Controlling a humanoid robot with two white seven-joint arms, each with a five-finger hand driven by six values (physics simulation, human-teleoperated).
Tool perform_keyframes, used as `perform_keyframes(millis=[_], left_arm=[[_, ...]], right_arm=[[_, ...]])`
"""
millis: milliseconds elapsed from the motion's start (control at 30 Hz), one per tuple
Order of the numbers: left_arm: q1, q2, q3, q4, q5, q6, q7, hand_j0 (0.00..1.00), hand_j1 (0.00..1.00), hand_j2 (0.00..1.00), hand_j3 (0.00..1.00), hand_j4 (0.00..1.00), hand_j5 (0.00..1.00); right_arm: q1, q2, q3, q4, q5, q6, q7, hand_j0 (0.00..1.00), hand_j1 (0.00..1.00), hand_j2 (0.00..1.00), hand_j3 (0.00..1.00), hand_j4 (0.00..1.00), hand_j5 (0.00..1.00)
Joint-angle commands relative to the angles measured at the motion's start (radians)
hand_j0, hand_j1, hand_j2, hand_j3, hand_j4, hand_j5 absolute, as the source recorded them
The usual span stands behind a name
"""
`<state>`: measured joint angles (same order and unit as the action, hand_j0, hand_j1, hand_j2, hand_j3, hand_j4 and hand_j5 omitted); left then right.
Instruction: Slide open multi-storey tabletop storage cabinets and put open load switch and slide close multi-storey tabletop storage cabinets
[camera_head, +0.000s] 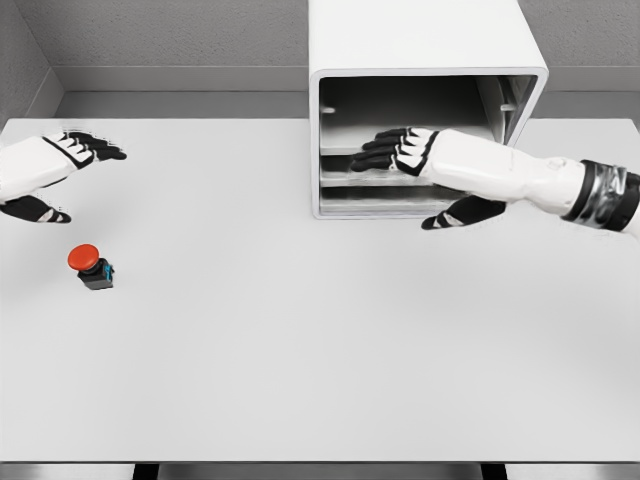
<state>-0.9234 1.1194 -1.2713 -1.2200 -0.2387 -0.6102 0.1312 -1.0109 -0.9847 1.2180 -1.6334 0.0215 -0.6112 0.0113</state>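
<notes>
Cabinet (420, 60): white box at the top middle of the frame, at the back of the table, front side showing flat drawers stacked inside.
Drawers (385, 190): low and gray-white, lying one above another in the cabinet's mouth; how far out, cannot tell.
Right hand (400, 150): coming in from the right edge, reaching into the cabinet's front, fingers stretched flat and spread, holding nothing, thumb hanging below.
Left hand (60, 165): at the upper left edge, above the table, fingers loose and spread, holding nothing.
Switch (92, 266): small dark block with a round red button on top, standing on the table at the left, just below the left hand, well apart from the cabinet.
Table (300, 360): wide, white, flat.
</notes>
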Motion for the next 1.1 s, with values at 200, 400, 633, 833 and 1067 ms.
perform_keyframes(millis=[200, 400, 633, 833, 1067], left_arm=[[0.038, 0.076, -0.005, -0.007, -0.001, -0.001, 0.004, 1.0, 1.0, 1.0, 1.0, 1.0, 1.0], [0.084, 0.065, -0.007, -0.055, -0.002, -0.001, 0.004, 1.0, 1.0, 1.0, 1.0, 1.0, 1.0], [0.104, 0.062, -0.008, -0.082, -0.02, -0.001, 0.002, 1.0, 1.0, 1.0, 1.0, 1.0, 1.0], [0.12, 0.066, -0.01, -0.101, -0.024, -0.001, 0.002, 1.0, 1.0, 1.0, 1.0, 1.0, 1.0], [0.12, 0.069, -0.01, -0.147, -0.045, -0.001, 0.001, 1.0, 1.0, 1.0, 1.0, 1.0, 1.0]], right_arm=[[-0.011, 0.066, -0.002, 0.116, -0.006, 0.0, -0.004, 1.0, 1.0, 1.0, 1.0, 1.0, 1.0], [-0.015, 0.115, -0.002, 0.193, 0.0, 0.0, 0.035, 1.0, 1.0, 1.0, 1.0, 1.0, 1.0], [-0.026, 0.155, -0.003, 0.273, 0.003, 0.0, 0.073, 1.0, 1.0, 1.0, 1.0, 1.0, 1.0], [-0.026, 0.218, -0.003, 0.371, 0.017, 0.0, 0.075, 1.0, 1.0, 1.0, 1.0, 1.0, 1.0], [-0.026, 0.245, -0.003, 0.423, 0.035, 0.0, 0.088, 1.0, 1.0, 1.0, 1.0, 1.0, 1.0]])
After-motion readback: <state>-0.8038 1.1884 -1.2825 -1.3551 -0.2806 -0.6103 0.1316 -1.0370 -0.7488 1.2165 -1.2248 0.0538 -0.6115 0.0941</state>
